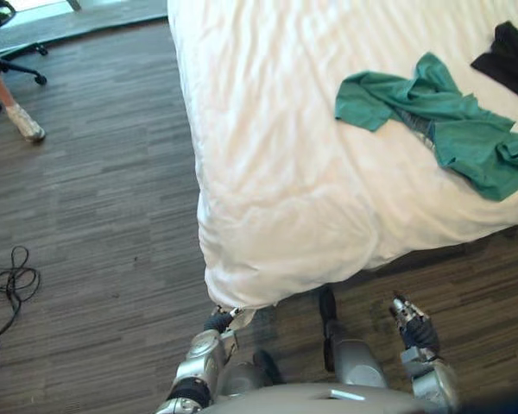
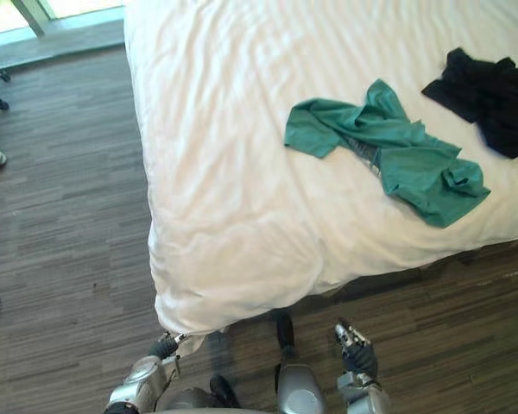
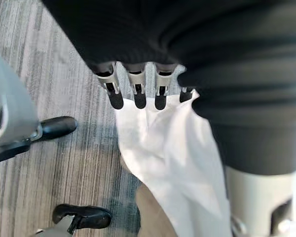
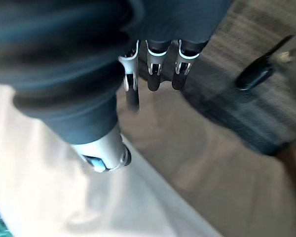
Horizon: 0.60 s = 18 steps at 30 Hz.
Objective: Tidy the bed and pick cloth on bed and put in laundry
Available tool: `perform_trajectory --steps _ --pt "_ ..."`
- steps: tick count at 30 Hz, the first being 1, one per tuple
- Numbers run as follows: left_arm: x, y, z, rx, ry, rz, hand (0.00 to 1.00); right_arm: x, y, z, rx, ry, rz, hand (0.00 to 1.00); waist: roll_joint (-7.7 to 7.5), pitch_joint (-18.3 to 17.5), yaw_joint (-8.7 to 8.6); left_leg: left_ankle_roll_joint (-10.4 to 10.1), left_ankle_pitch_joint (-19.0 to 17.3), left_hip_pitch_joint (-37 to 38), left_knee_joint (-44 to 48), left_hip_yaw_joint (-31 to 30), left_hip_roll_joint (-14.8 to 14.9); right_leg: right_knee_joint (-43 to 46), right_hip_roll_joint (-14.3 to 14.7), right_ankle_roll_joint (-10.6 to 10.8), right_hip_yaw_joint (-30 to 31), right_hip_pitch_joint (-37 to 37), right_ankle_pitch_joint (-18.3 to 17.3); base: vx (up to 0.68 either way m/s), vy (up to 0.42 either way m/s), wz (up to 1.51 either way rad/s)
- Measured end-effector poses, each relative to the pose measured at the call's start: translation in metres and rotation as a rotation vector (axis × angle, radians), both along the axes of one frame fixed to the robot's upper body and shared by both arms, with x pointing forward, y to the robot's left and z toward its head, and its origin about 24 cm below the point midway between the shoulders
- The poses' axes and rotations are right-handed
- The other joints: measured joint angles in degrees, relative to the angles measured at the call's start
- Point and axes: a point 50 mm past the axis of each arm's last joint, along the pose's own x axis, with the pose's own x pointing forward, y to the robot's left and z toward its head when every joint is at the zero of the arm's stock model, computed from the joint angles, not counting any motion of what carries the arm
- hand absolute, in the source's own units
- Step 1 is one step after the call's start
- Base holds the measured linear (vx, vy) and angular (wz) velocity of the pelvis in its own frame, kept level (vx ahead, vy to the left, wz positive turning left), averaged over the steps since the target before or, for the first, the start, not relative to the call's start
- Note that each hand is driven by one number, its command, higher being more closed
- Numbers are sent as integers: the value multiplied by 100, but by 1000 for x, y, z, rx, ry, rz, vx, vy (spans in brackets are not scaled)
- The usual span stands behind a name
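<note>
The green cloth (image 1: 440,121) is lying crumpled on the white duvet (image 1: 276,190) of the bed, toward the robot's right and well apart from both hands, with a black cloth (image 1: 509,56) lying to its right and a little beyond it. The left hand (image 1: 217,322) is sitting low at the hanging corner of the duvet (image 3: 172,158), the white fabric lying right against it, though I cannot tell whether it is actually gripping that corner. The right hand (image 1: 414,328) is hanging down by the foot of the bed with its fingers (image 4: 158,69) loosely extended and holding nothing. Both garments are looking light, soft and limp, so they are likely going to sag and trail when lifted. The bunched ridge in the middle of the green cloth is probably offering the surest hold, gathering several folds at once so that no loose end is dragging. The duvet is looking bulkier, and is probably best pulled by its corner.
</note>
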Motion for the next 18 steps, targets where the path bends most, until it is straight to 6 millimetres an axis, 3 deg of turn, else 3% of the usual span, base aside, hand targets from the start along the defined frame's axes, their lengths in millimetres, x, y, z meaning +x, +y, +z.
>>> perform_trajectory --steps 2,5,9,10,11,12,14,15,16,18 --pt "-4 2 -1 19 11 -14 0 0 6 -4 15 20 22 0 -172 -36 8 -51 -32 -8 18 -24 -27 1203 -117 -44 -133 -553 -545 -2 -89 10" --pt "-22 6 -7 31 54 -5 0 6 10 -3 9 13 64 0 -317 -56 24 -147 -90 239 114 116 -136 2399 -299 -72 -454 -967 -892 71 -95 -39" --pt "-22 7 -7 47 47 2 0 8 19 -6 11 36 105 0 -382 -34 -9 -139 -94 522 218 168 -143 2873 -328 -266 -639 -965 -1126 58 -100 -40" --pt "-22 8 -7 51 48 2 0 9 22 -6 10 39 116 0 -440 -25 -10 -137 -105 569 220 202 -178 2768 -336 -274 -683 -896 -1336 7 -136 -50" --pt "-22 8 -7 51 50 3 0 11 22 -6 9 39 122 0 -447 -15 -6 -130 -143 584 231 235 -165 2726 -335 -543 -784 -871 -1594 12 -91 -33" --pt "-27 6 -10 44 76 2 0 17 22 -6 11 41 119 0 -384 8 -87 -90 -132 659 174 280 -98 2765 -587 -623 -1389 -760 -1867 12 -83 -20" --pt "-31 9 -12 50 97 -4 0 16 24 -7 12 49 122 0 -398 18 -144 -144 -170 735 219 277 -28 2685 -626 -570 -1629 -609 -1647 -27 -61 -25" --pt "-33 10 -13 48 110 -2 0 15 22 -7 7 55 121 0 -353 22 -108 -36 -190 733 384 221 102 2287 -350 -495 -1403 -426 -1370 -74 -86 -51" --pt "-34 12 -13 46 112 7 0 19 21 -6 -8 54 138 0 -363 58 -102 89 -392 562 493 -64 32 1591 -105 -498 -1234 -140 -1118 -60 -72 -51" --pt "-33 12 -12 45 108 11 0 31 19 -3 -36 44 167 0 -294 65 -85 221 -447 339 172 -163 -241 717 63 -602 -1263 232 -948 -29 -21 -50"
